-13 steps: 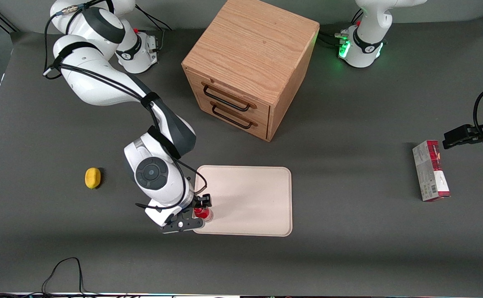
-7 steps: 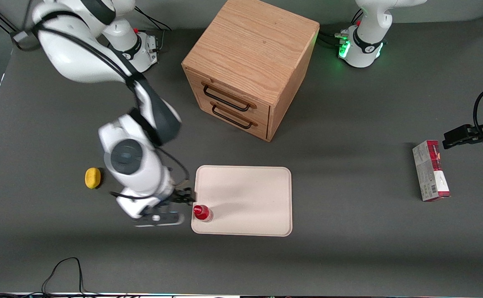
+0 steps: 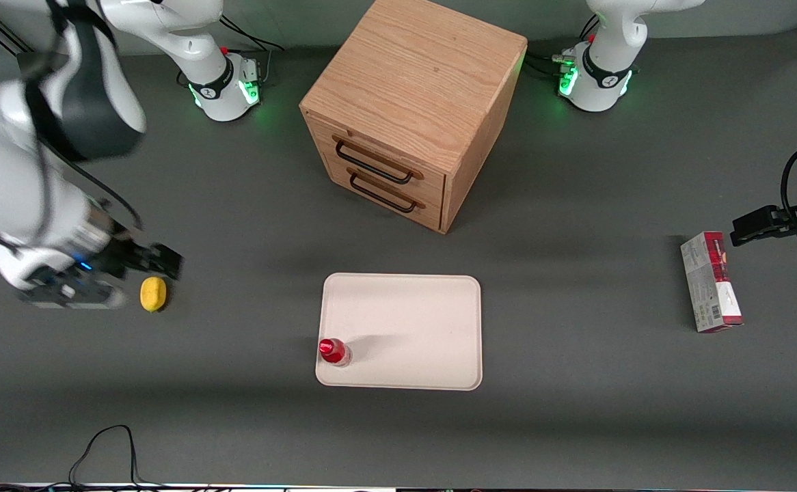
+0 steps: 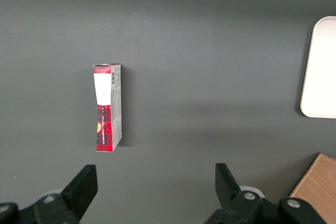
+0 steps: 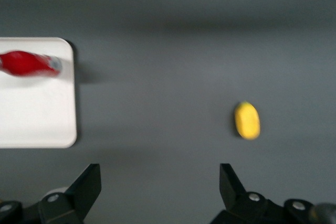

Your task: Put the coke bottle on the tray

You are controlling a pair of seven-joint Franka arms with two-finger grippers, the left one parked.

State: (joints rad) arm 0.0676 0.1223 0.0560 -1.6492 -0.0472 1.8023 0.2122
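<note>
On the tray (image 3: 412, 321) the coke bottle (image 3: 333, 351) stands; the spread pincer (image 3: 145, 263) has withdrawn.

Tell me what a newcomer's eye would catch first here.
The red coke bottle stands upright on a corner of the cream tray, nearest the front camera. The wooden drawer cabinet dominates the table, farther away. The end effector, open, hangs above the yellow lemon, toward the working arm's end.
</note>
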